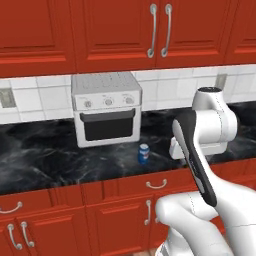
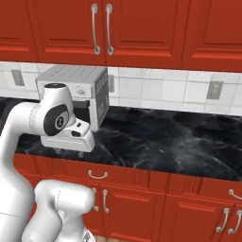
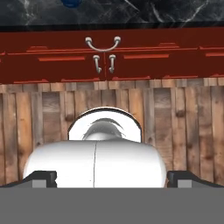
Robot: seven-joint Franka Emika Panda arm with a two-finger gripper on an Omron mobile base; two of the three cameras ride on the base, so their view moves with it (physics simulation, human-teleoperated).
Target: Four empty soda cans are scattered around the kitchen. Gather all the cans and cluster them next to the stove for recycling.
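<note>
Tool (image 3: 112,177) is standing released, jaws fully apart, gripping nothing, pointing down at the wooden floor (image 3: 175,127). Blue soda can (image 1: 144,153) is standing upright on the counter (image 1: 50,160), ahead of the tool, just beside the toaster oven (image 1: 106,107).

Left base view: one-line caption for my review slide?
Blue soda can stands on the black countertop before a white toaster oven; arm raised, nothing gripped.

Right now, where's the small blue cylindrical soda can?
In the left base view the blue soda can stands upright on the black marbled countertop, near its front edge, just right of and in front of the white toaster oven.
</note>
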